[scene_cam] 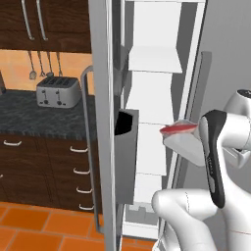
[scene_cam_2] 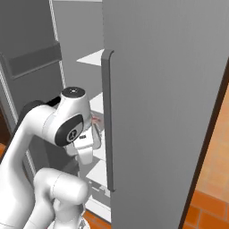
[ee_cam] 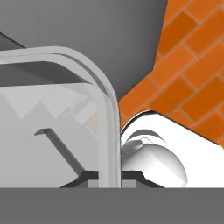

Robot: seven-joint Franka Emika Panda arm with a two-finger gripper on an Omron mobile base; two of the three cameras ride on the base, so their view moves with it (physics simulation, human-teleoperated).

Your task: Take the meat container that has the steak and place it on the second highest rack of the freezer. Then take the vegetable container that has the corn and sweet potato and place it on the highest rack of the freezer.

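steak [scene_cam: 177, 129] lies red in its clear meat container [scene_cam: 188, 144], held up in front of the open freezer [scene_cam: 152, 117] beside the white shelves. end effector [ee_cam: 109, 177] is clamped on the container's rim, fingers pinched either side of the wall.

A silver four-slot toaster [scene_cam: 58, 91] sits on a dark speckled counter [scene_cam: 29, 120], beneath utensils [scene_cam: 43, 65] hanging against an orange wall. Dark wooden drawers [scene_cam: 46, 169] with pale handles run below the counter, wooden upper cabinets [scene_cam: 44, 24] above, over an orange tiled floor [scene_cam: 44, 228].
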